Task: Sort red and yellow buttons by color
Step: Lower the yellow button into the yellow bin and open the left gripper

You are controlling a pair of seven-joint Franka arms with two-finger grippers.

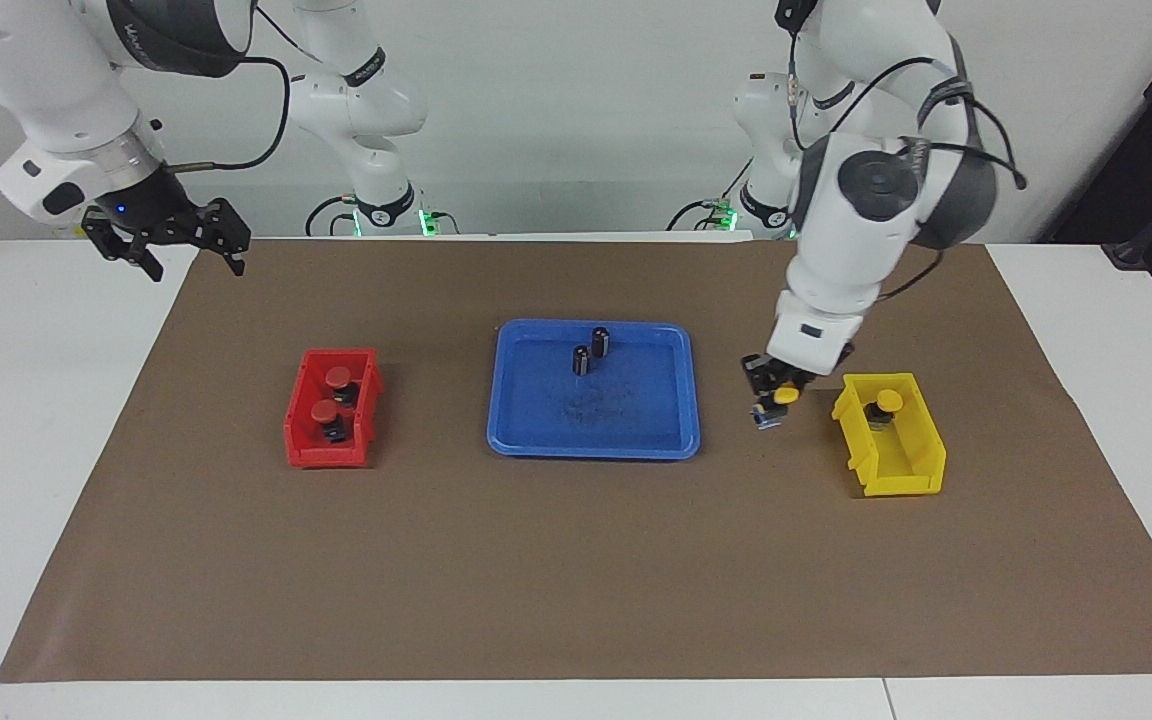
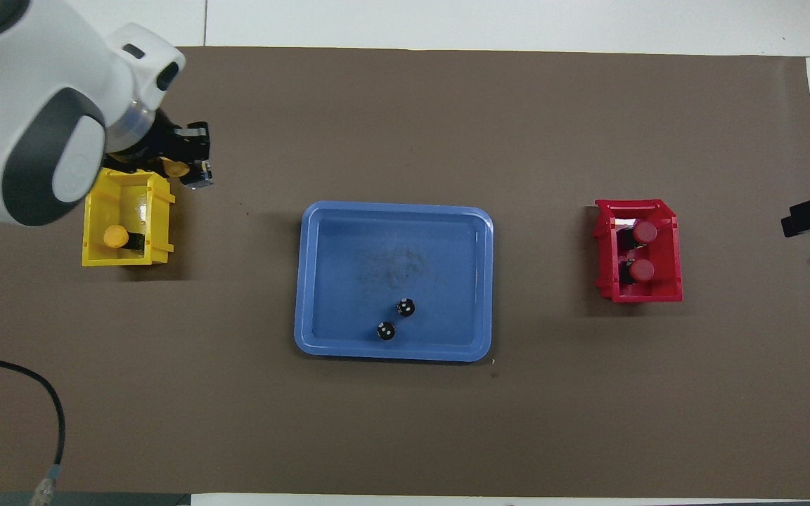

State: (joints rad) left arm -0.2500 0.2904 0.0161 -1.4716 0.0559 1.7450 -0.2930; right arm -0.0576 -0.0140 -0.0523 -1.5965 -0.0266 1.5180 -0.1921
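Left gripper (image 1: 774,398) clamps last yellow button (image 1: 786,395) beside yellow bin (image 1: 921,440); light, rigid, best held by body. Right gripper (image 1: 168,240) waits, jaws wide.

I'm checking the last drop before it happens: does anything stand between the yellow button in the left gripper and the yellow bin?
Nothing visible does. The left gripper holds the yellow button over bare mat beside the yellow bin. Only the bin's own wall separates them, and the bin holds one other yellow button, with room left.
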